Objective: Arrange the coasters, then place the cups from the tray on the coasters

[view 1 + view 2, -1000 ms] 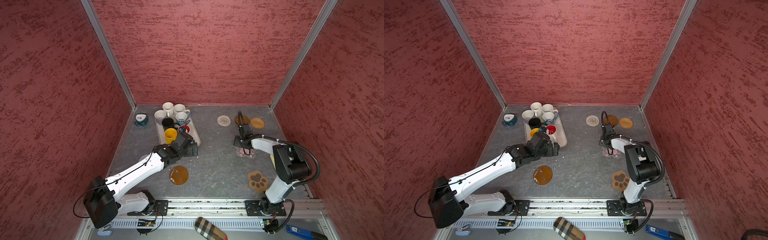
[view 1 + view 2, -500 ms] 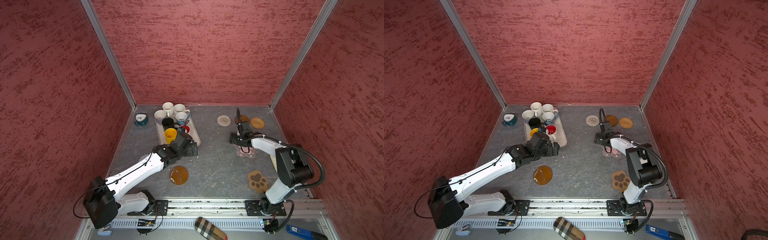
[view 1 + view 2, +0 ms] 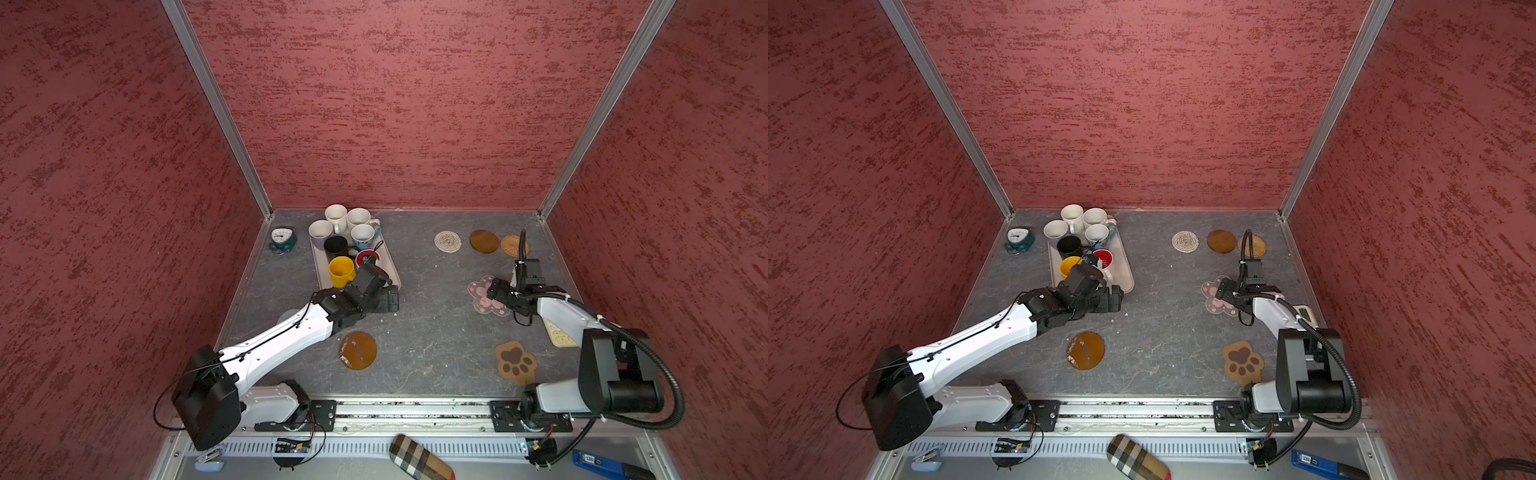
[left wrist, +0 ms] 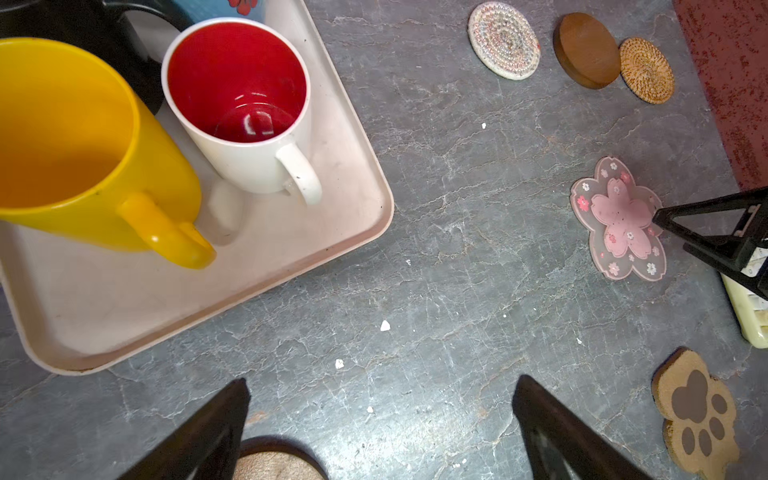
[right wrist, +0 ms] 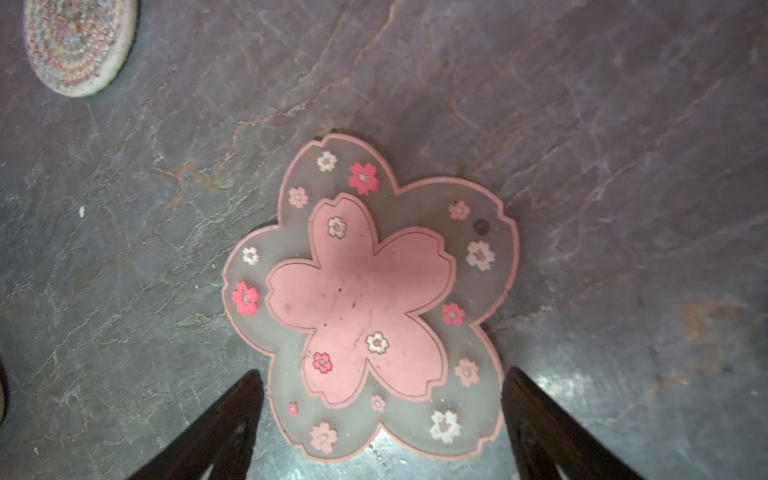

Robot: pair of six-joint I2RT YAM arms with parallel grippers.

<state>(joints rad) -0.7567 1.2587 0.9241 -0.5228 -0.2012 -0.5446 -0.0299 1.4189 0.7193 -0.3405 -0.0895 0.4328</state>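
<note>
Currently my right jaws stand spread, pinching nothing, above the pink flower coaster (image 5: 365,299), which lies flat on the grey surface (image 5: 623,166) at the right middle of both top views. My left jaws are spread too, over bare surface just beside the tray (image 4: 291,257), left of centre, where the yellow mug (image 4: 75,137) and red-lined mug (image 4: 237,83) stand

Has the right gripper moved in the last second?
Yes. The right gripper swung rightward: its cable crossed the brown disc before and now crosses the rattan coaster.
</note>
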